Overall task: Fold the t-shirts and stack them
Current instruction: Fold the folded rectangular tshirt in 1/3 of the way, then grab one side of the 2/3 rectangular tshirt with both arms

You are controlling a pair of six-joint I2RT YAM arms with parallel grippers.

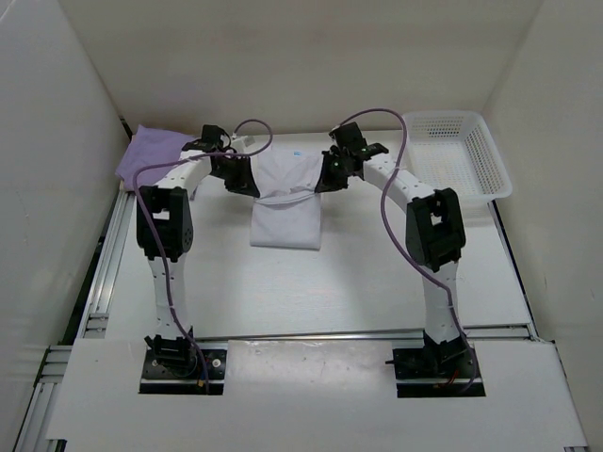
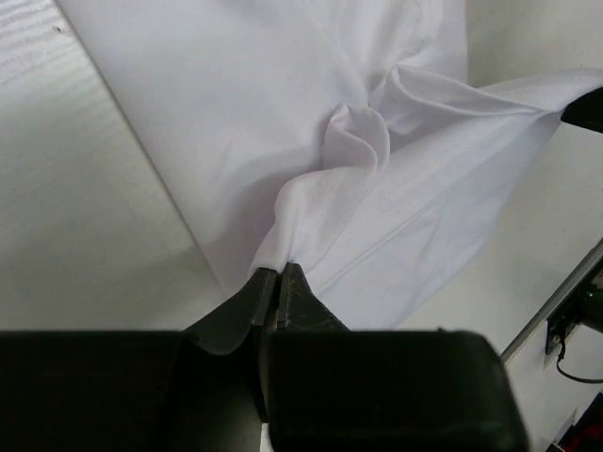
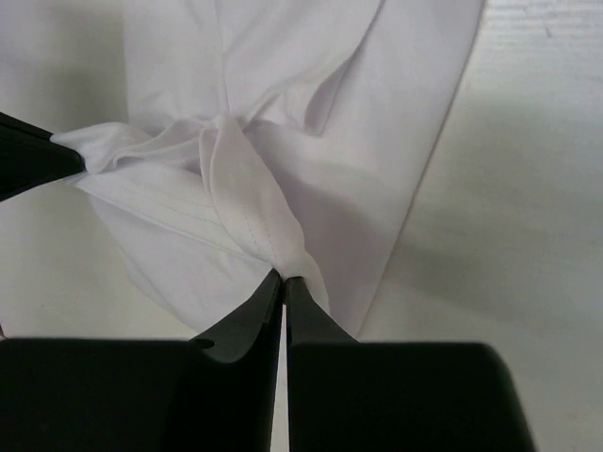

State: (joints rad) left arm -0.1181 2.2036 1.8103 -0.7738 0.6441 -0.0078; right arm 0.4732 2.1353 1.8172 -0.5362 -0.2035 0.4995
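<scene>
A white t-shirt (image 1: 286,212) with a small blue neck label lies partly folded at the table's centre back. My left gripper (image 1: 252,185) is shut on a bunched fold of its left edge (image 2: 311,202), the cloth pinched between the fingertips (image 2: 263,285). On the opposite side my right gripper (image 1: 326,179) is shut on a hemmed fold (image 3: 247,212) of the same shirt. The cloth stretches and gathers between the two grippers, lifted a little off the table. A lavender t-shirt (image 1: 151,151) lies folded at the back left, behind the left arm.
A white perforated basket (image 1: 456,155) stands at the back right, beside the right arm. White walls close in the back and both sides. Purple cables loop over both arms.
</scene>
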